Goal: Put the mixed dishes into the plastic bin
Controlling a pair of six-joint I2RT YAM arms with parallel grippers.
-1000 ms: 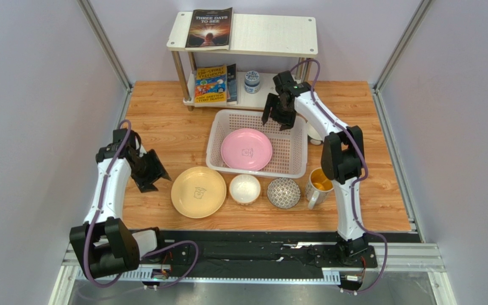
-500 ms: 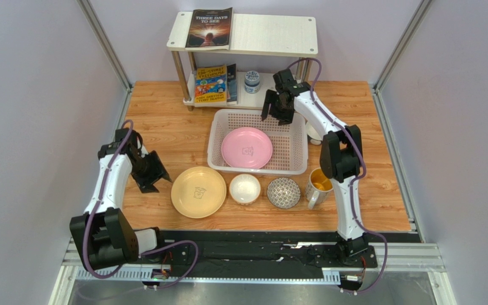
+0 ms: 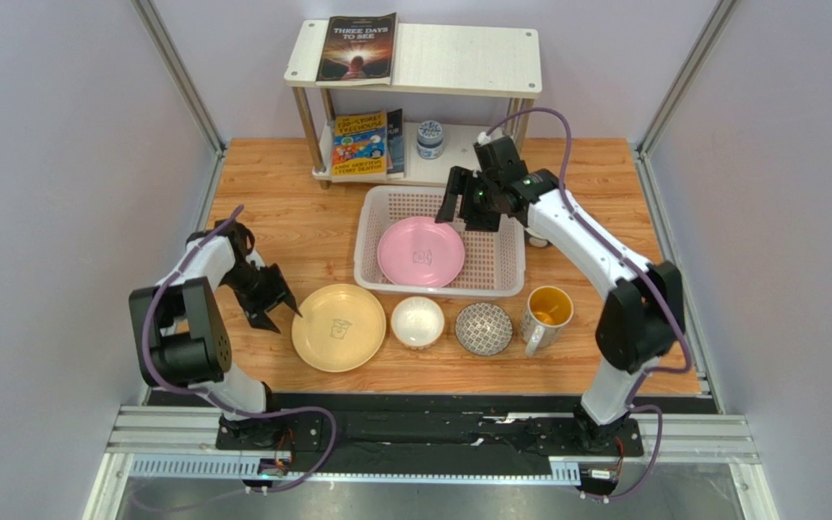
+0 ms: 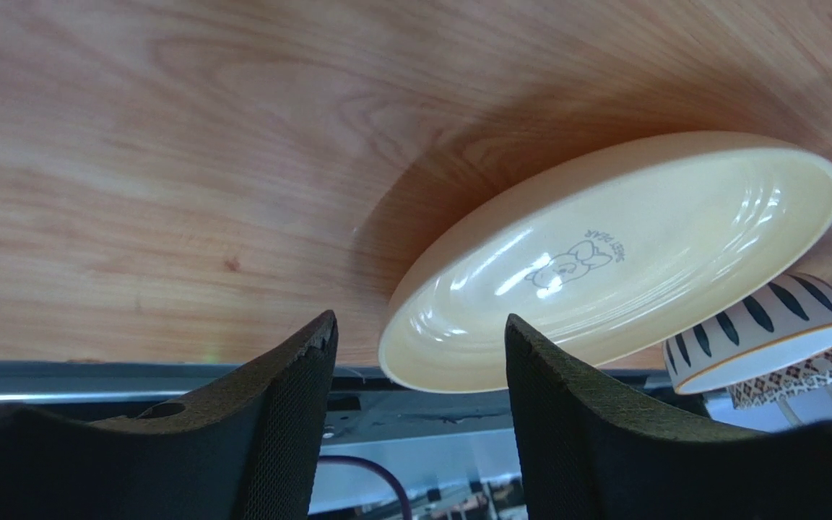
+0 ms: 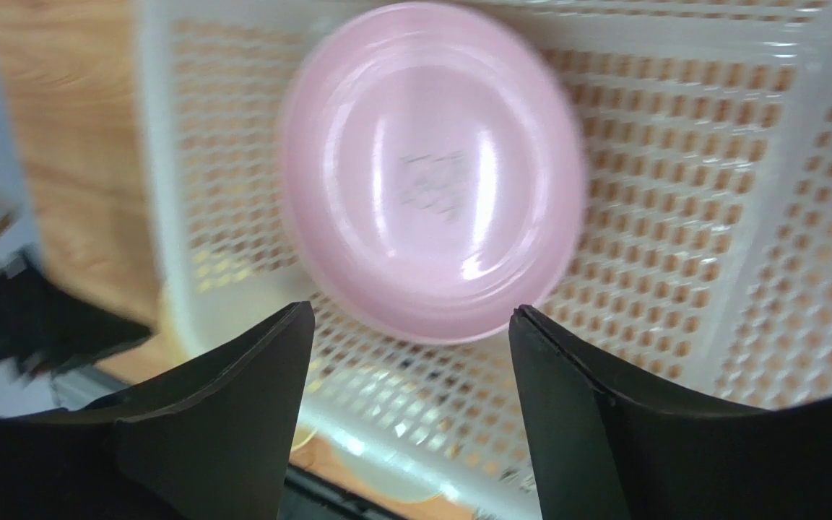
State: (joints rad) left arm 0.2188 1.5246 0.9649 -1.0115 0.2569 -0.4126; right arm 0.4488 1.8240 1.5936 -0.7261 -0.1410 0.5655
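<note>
1. Along the near side of the table stand, left to right, the pale yellow plate (image 3: 338,326), a white bowl (image 3: 417,322), the grey patterned bowl (image 3: 483,328) and the yellow-lined mug (image 3: 545,312)
2. The left gripper (image 3: 285,309) sits low just beside the yellow plate's left rim, its fingers apart with nothing between them
3. Behind that row lies the plastic bin (image 3: 366,233) with the pink plate (image 3: 420,252) flat on its mesh base
4. The right gripper (image 3: 472,211) hovers over the bin's far right part, spread wide and empty
5. Farthest back, the white shelf (image 3: 464,60) carries books and a small patterned jar (image 3: 429,138)
</note>
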